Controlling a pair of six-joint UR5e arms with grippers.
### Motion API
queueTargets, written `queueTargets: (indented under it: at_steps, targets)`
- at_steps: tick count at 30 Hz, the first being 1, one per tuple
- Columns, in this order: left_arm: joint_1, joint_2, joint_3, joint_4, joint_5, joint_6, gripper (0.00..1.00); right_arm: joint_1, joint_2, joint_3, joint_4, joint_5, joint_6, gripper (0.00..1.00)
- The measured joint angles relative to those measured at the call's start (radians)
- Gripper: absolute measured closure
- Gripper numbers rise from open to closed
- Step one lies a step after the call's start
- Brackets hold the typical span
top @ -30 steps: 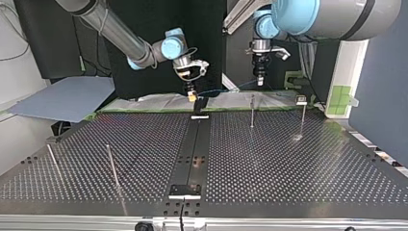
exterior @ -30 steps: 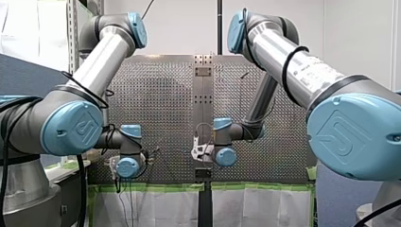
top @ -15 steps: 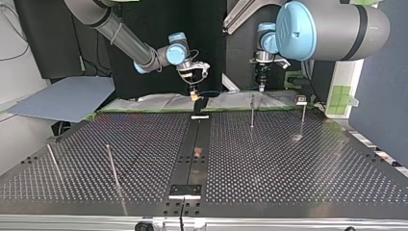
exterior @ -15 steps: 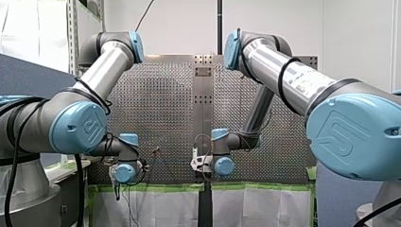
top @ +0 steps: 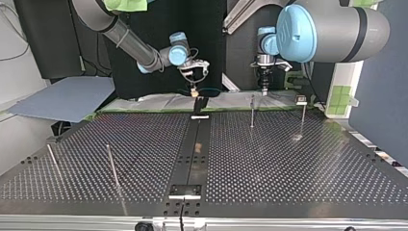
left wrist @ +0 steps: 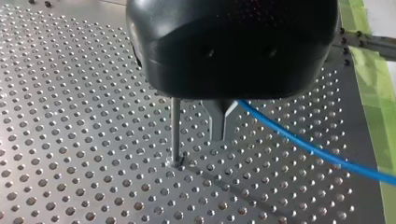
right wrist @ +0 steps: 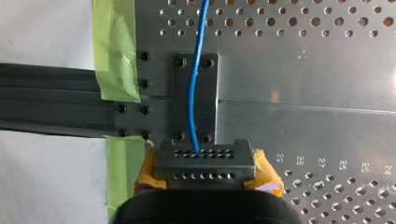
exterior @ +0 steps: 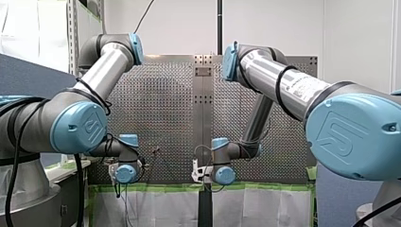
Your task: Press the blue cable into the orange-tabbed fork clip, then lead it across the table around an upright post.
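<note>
- Two arms in play, one tool each, both low over the far edge of the perforated metal tabletop (top: 288,178) in the top view.
- My right tool (top: 194,90), yellow pads showing, hangs by the flat, dark screwed plate at the far end of the dark centre strip (top: 195,154).
- One thin blue cable (right wrist: 192,84): the right wrist view has it crossing a dark screwed plate (right wrist: 205,107) and running straight to a black block with holes between my right tool's yellow pads.
- My left tool (left wrist: 219,133), black with metal fingers, is pinched together, and the cable runs out from it low over the tabletop.
- Four thin upright metal posts (top: 252,111) counted in the top view, two at its right and two at its left.
- One post stands just beside my left tool's fingers.
- Two strips of green tape (right wrist: 116,51) flank the plate's black rail.
</note>
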Motion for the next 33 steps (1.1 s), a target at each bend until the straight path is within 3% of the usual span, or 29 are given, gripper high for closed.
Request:
queueTargets:
  at_steps: [10, 22, 33]
  targets:
    - [-0.001, 0.001, 0.000, -0.065, -0.010, 0.061, 1.00, -0.004, 0.000, -0.051, 0.078, 0.002, -0.007, 0.98]
    - [-0.008, 0.001, 0.000, -0.095, -0.008, 0.113, 1.00, -0.018, -0.020, -0.058, 0.093, 0.004, -0.026, 0.98]
    - [-0.009, 0.046, 0.000, -0.110, -0.002, 0.108, 1.00, -0.036, -0.055, -0.060, 0.098, 0.001, -0.027, 0.98]
